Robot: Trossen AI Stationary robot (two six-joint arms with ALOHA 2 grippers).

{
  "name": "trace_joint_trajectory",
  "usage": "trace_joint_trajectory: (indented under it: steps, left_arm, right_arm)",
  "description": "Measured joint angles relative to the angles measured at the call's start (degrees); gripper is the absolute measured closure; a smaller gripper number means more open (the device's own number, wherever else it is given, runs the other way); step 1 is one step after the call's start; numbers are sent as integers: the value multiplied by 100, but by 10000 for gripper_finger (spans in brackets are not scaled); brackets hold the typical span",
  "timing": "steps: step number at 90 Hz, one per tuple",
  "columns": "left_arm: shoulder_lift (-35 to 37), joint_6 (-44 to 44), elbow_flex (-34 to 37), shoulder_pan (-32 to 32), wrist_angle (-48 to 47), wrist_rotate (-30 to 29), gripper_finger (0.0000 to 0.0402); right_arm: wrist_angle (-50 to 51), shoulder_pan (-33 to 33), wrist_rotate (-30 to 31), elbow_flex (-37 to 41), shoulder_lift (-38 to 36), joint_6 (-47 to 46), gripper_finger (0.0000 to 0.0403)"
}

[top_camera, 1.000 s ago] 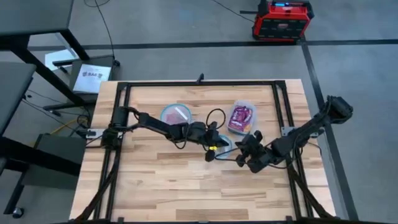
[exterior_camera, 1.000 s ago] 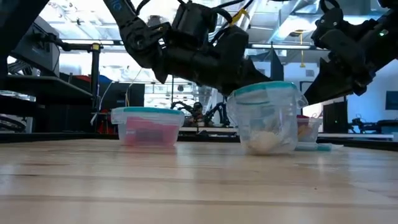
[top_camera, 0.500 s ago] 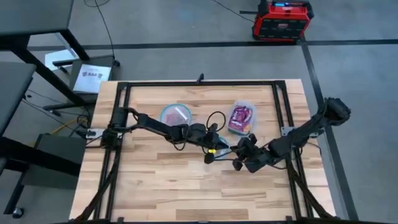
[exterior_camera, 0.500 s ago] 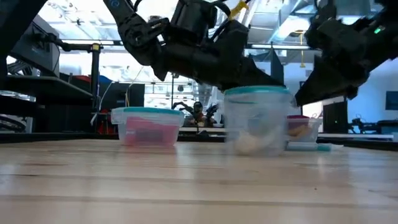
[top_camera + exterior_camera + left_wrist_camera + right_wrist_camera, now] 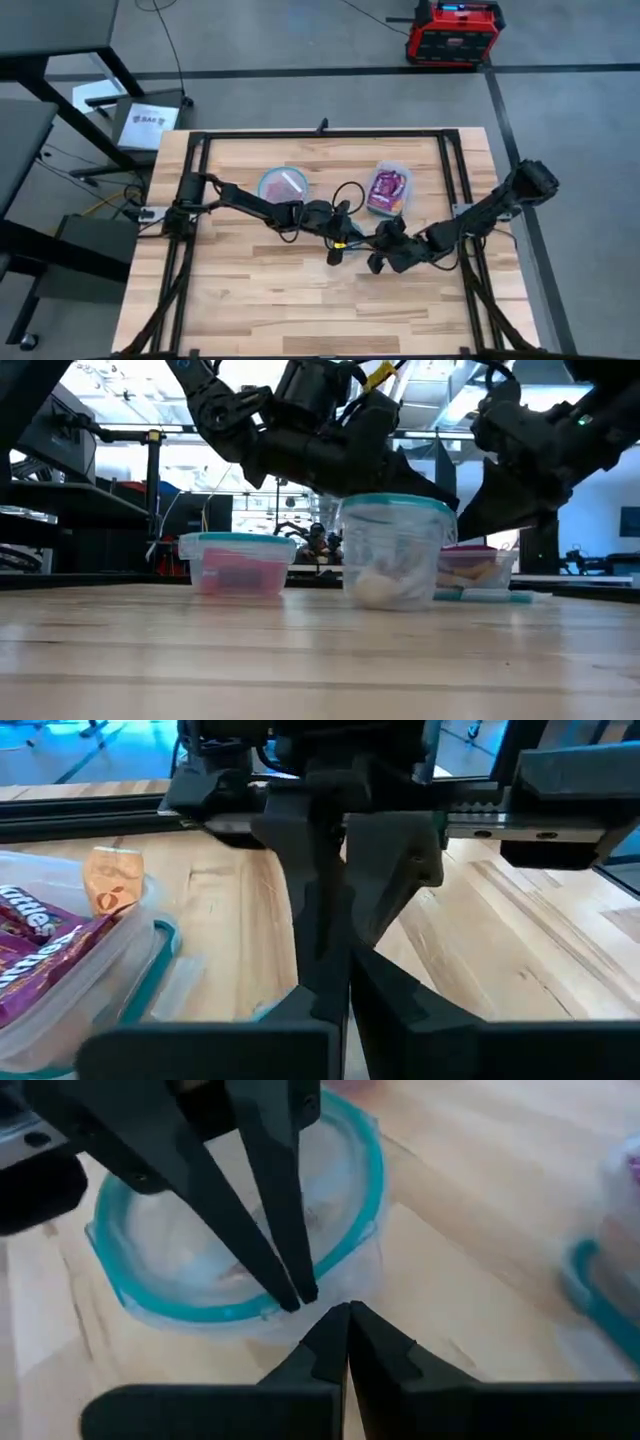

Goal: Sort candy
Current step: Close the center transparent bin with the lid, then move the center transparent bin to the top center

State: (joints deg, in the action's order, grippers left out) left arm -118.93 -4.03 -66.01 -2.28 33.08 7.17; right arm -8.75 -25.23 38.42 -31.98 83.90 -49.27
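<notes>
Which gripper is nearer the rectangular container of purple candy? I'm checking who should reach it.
Right. The right gripper sits just beside the rectangular container, towards the table's middle; the left gripper is farther off, over the round tub.

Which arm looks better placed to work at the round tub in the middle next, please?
Probably the left: the left pincer, shut, points down over the rim of the tub, while the right pincer, also shut, sits just outside it.
</notes>
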Motion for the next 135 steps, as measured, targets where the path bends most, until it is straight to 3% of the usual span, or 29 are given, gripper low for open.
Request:
trace_joint_trajectory:
  steps: [13, 22, 39, 51, 67, 78, 87, 98, 108, 119, 135]
  left_arm:
    - [-4, -46, 27, -33, 35, -7, 402]
    - [-7, -67, 25, -62, 42, -42, 402]
    - [251, -136, 30, -111, -124, -62, 402]
    - [880, -300, 41, -141, -699, -55, 402]
    - [1937, -565, 29, -142, -1944, -122, 402]
    - [2600, -580, 30, -144, -3183, -335, 402]
    - [3190, -580, 47, -207, -4268, -757, 402]
    - [3982, -419, 324, -333, -5140, -1531, 402]
    - [4815, -37, 811, -404, -5226, -1934, 402]
    - [5613, 377, 1446, -350, -5216, -2036, 402]
    - [6290, 865, 2073, -286, -5219, -2047, 402]
  right_arm:
    - [-916, 70, -100, 344, 55, 70, 403]
    - [-924, 74, -111, 381, 36, 111, 403]
    - [682, 15, -234, 20, -455, 137, 403]
    - [1677, 10, -602, -358, -886, 396, 403]
    - [401, 61, -728, -569, -1018, 1639, 403]
    - [-736, 358, -942, -566, -676, 2317, 403]
    - [-1845, 704, -1595, -610, -135, 2736, 403]
    - [-2267, 1139, -2266, -1073, 676, 3086, 403]
    - [-2093, 1465, -2710, -1848, 1411, 3320, 403]
    - [-1187, 1753, -3166, -2688, 2080, 3463, 403]
    - [-182, 1990, -3431, -3200, 2423, 3475, 403]
